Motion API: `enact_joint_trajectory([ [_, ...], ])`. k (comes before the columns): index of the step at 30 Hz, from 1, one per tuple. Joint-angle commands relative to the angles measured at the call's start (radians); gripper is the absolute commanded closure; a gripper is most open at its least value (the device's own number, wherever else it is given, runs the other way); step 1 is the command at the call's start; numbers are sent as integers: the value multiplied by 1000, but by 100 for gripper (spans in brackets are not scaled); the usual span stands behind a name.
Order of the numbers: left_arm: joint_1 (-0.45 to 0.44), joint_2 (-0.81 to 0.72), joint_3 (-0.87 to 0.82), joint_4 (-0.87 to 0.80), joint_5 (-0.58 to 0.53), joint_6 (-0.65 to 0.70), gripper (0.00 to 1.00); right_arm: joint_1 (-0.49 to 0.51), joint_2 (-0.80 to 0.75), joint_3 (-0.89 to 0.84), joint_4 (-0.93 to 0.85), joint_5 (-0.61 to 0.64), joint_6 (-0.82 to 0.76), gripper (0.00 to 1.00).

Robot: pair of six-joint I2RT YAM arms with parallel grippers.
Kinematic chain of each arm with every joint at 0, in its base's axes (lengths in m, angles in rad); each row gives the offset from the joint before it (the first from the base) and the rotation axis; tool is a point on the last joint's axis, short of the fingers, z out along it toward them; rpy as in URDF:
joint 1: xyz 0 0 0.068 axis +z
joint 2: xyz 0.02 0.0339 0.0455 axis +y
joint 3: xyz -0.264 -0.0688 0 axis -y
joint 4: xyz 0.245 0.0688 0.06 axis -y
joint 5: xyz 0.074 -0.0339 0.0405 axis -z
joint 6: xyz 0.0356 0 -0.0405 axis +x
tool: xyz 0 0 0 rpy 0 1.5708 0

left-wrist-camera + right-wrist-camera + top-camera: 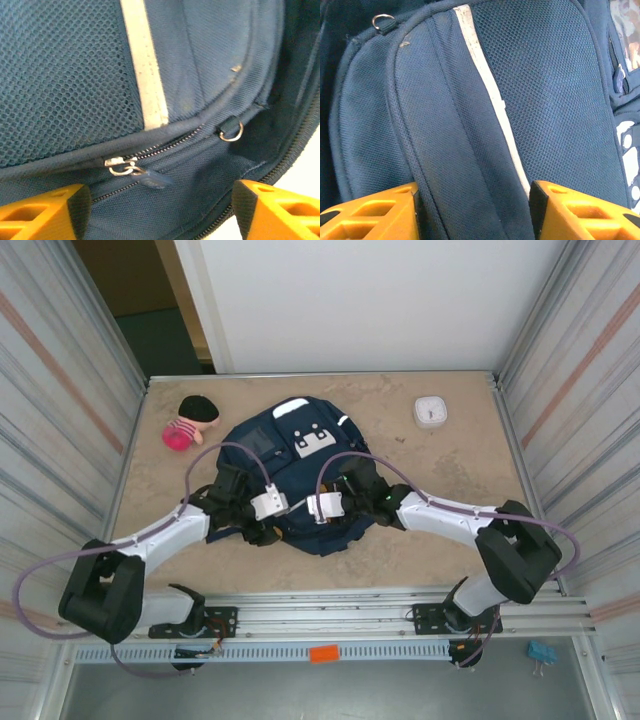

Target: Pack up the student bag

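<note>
The student bag [295, 465] lies flat mid-table, navy with white stripes and a white front patch. My left gripper [258, 514] rests over its near-left part and my right gripper [335, 502] over its near-middle. In the left wrist view the left gripper [162, 202] is open. Its orange fingers [45, 215] stand wide apart over the fabric, just below a silver zipper pull [121, 166] with a blue tab. In the right wrist view the right gripper [475, 202] has its open pads on either side of a raised fold of the bag [465, 165], beside a white stripe [487, 85].
A pink toy with a black hat [190, 421] lies at the bag's far left. A small white square clock [431, 411] sits at the far right. Metal walls close in both sides of the table [450, 540]. A metal D-ring [231, 132] hangs near the zipper.
</note>
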Motion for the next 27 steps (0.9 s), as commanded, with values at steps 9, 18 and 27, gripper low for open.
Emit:
enact_joint_trajectory([
  [9,-26,14,1,76,-114,-151,73,-3,-7,-17,140,53,-53,100],
  [18,-33,-107,-39,83,-14,-259,100,-31,-17,-9,156,3,46,100],
  [27,-63,-241,-41,-17,43,-274,100,-58,10,-9,250,-27,135,100],
])
